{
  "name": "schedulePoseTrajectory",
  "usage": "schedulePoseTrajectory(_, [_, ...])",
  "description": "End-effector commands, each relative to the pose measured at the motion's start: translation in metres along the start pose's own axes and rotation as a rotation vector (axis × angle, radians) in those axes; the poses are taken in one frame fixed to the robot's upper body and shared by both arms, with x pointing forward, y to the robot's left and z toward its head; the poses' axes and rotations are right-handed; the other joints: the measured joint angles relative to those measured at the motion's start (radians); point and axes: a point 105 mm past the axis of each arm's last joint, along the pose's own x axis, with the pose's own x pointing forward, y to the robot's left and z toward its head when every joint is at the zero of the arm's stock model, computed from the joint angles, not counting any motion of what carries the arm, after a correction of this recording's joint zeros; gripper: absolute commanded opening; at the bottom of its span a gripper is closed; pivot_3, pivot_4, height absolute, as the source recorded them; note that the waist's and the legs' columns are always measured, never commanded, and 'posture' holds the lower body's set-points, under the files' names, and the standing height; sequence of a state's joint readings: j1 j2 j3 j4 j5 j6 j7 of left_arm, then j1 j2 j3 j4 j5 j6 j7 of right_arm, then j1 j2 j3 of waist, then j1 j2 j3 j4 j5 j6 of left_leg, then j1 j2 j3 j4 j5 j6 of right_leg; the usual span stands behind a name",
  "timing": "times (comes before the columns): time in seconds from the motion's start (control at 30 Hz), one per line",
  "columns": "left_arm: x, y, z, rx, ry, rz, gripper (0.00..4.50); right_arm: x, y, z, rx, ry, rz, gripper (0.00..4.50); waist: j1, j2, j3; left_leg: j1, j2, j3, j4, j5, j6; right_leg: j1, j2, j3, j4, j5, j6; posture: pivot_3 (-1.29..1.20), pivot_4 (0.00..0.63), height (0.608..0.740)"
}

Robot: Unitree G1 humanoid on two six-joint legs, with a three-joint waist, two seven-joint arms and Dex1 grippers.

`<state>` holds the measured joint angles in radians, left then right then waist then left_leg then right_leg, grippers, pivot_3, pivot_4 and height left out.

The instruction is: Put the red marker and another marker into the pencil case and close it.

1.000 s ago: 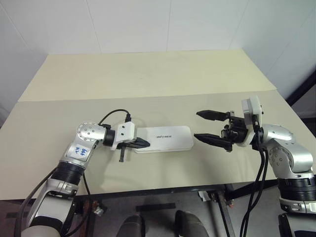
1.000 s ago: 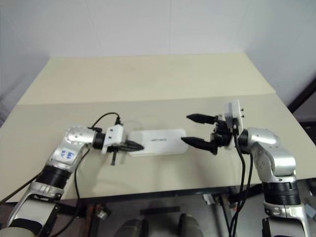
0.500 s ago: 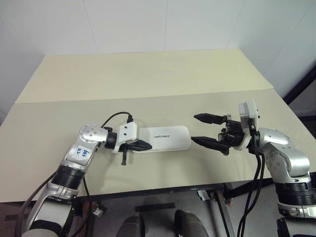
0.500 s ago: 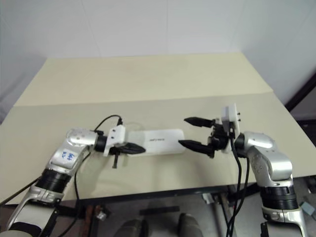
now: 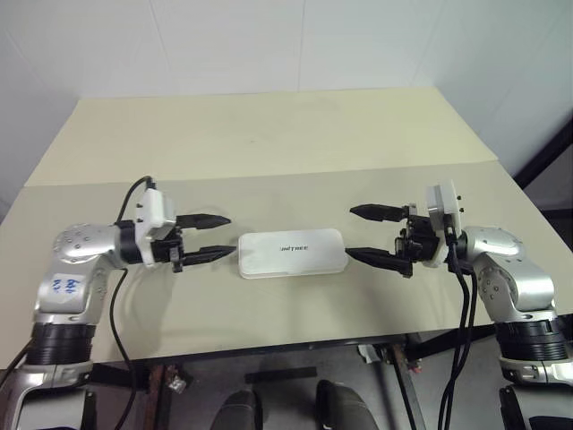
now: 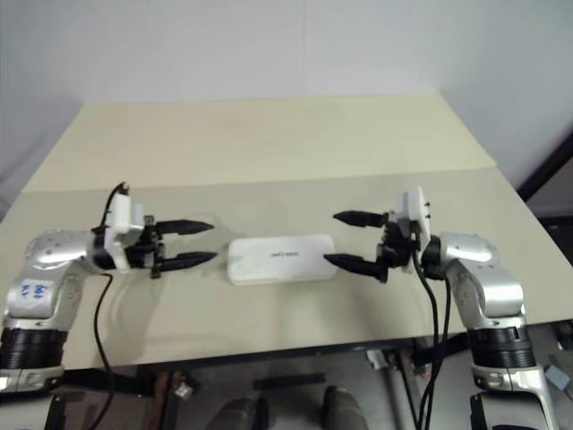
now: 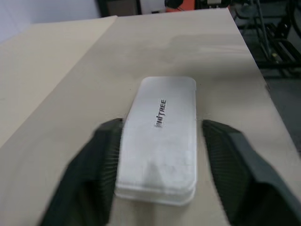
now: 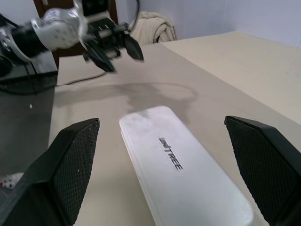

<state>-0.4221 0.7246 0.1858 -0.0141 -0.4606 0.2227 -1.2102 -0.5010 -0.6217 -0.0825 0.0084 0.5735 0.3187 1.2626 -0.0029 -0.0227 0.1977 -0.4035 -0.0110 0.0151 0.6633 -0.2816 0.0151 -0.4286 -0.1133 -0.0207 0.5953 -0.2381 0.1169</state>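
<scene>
between both tools on the surface point(image 5: 269, 161) lies the pencil case point(image 5: 292, 253), lid down; left tool point(image 5: 208, 237) and right tool point(image 5: 372, 235) gape empty. closing looks done; next, just confirm the lid's seated.

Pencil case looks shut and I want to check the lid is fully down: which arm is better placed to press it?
Either, probably. The pencil case lies between both open grippers, left and right, each just off one end, neither touching it.

Lab-like room: plain white walls point(image 5: 358, 36), bare beige worktable point(image 5: 269, 134).
</scene>
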Motion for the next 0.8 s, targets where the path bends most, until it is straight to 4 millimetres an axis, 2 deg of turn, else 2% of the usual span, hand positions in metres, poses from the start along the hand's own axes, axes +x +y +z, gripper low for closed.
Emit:
schedulePoseTrajectory(0.03, [-0.009,-0.001,0.02,0.06,-0.049,0.041,3.92,-0.008,-0.003,0.008,-0.103,0.021,-0.002,4.5,0.002,0.0,0.0,0.0,0.0,0.0,0.0,0.0,0.0,0.0,0.0,0.0,0.0,0.0,0.0,0.0,0.15,0.74])
schedulePoseTrajectory(0.1, [-0.015,-0.001,0.022,0.054,-0.061,0.079,4.47,-0.013,-0.006,0.006,-0.162,0.044,-0.013,4.5,0.003,0.0,0.0,0.0,0.0,0.0,0.0,0.0,0.0,0.0,0.0,0.0,0.0,0.0,0.0,0.0,0.15,0.74])
schedulePoseTrajectory(0.23, [-0.022,0.0,0.02,0.062,-0.046,0.127,4.47,-0.022,-0.015,0.009,-0.195,0.049,-0.048,4.5,0.001,0.0,0.0,0.0,0.0,0.0,0.0,0.0,0.0,0.0,0.0,0.0,0.0,0.0,0.0,0.0,0.15,0.74])
schedulePoseTrajectory(0.47, [-0.028,0.019,0.018,0.103,-0.028,0.231,4.47,-0.035,-0.028,0.005,-0.207,0.103,-0.098,4.5,0.001,0.0,0.0,0.0,0.0,0.0,0.0,0.0,0.0,0.0,0.0,0.0,0.0,0.0,0.0,0.0,0.15,0.74])
schedulePoseTrajectory(0.7, [-0.035,0.02,0.003,0.061,0.011,0.28,4.47,-0.045,-0.038,-0.001,-0.203,0.129,-0.144,4.5,-0.002,0.0,0.0,0.0,0.0,0.002,0.0,-0.001,0.0,0.0,0.0,0.0,-0.001,0.0,0.0,0.0,0.15,0.74])
schedulePoseTrajectory(0.8, [-0.036,0.018,0.003,0.058,0.013,0.258,4.47,-0.043,-0.036,-0.003,-0.192,0.13,-0.13,4.5,-0.001,0.0,0.0,0.0,0.001,0.001,0.0,-0.001,0.0,0.0,0.001,0.0,-0.001,0.0,0.0,0.0,0.15,0.74])
